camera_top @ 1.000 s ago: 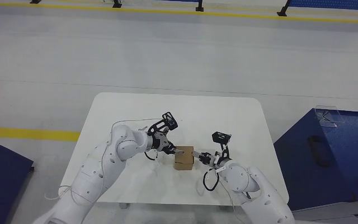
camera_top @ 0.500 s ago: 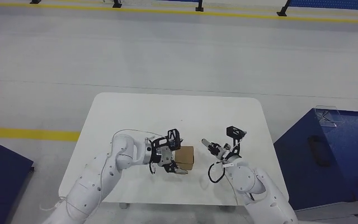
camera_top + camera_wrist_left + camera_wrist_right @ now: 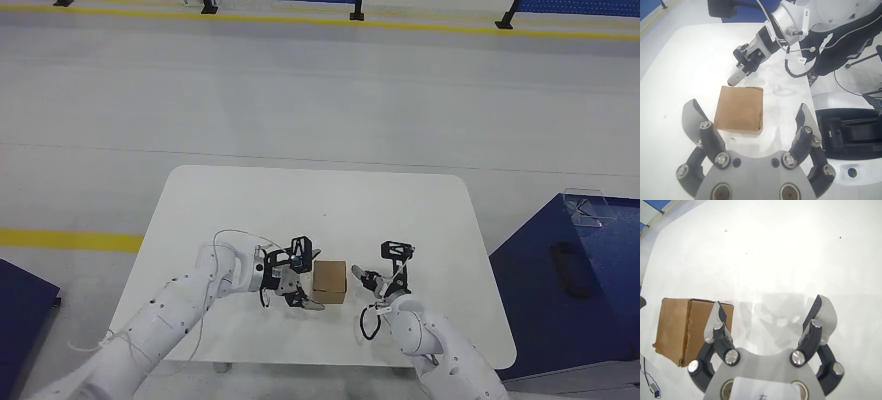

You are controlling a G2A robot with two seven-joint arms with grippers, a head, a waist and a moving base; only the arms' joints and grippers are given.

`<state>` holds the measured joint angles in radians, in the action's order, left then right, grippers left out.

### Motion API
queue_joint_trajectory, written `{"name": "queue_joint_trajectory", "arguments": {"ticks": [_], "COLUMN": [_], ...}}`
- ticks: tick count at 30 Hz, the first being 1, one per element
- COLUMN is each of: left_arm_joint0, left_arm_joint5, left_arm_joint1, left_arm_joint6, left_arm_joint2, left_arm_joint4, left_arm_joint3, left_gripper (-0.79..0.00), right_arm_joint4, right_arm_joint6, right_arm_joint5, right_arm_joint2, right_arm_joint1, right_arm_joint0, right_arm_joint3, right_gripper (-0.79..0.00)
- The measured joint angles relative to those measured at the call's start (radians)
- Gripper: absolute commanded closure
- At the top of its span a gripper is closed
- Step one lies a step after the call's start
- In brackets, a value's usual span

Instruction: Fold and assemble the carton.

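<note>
A closed brown cardboard carton [image 3: 329,282] sits on the white bench [image 3: 400,210] just ahead of the left gripper [image 3: 748,108], its fingers released. The right gripper [image 3: 769,303], likewise released, has one finger beside it.

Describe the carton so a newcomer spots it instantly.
On the white table, look near the robot-side edge, between the left gripper and the right gripper. The carton is a small box, the only brown cardboard thing there.

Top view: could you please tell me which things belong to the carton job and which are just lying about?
Job: carton, left gripper, right gripper.
Lying about: blue cabinet, yellow floor line.
</note>
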<state>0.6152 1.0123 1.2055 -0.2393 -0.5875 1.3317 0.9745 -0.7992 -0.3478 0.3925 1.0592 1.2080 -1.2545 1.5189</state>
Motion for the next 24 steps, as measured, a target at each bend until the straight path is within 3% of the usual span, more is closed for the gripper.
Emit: {"name": "queue_joint_trajectory", "arguments": {"ticks": [8, 16, 24], "left_arm_joint0": [-0.037, -0.06, -0.089], "left_arm_joint5": [-0.006, -0.092, -0.085], "left_arm_joint1": [0.046, 0.114, 0.15], "left_arm_joint6": [-0.01, -0.006, -0.073], "left_arm_joint2": [0.051, 0.101, 0.113], "left_arm_joint4": [0.039, 0.038, 0.051], "left_arm_joint3": [-0.104, -0.194, -0.277], "left_gripper": [-0.785, -0.785, -0.785], "right_arm_joint4": [-0.018, -0.055, -0.073], "right_arm_joint6": [-0.006, -0.02, -0.03], "right_arm_joint5": [-0.009, -0.008, -0.003], "right_arm_joint2": [-0.01, -0.021, -0.014], "right_arm_joint1": [0.009, 0.017, 0.022], "right_arm_joint0": [-0.001, -0.002, -0.005], "right_arm_joint3": [-0.006, -0.001, 0.006], "right_gripper": [-0.785, -0.785, -0.785]}}
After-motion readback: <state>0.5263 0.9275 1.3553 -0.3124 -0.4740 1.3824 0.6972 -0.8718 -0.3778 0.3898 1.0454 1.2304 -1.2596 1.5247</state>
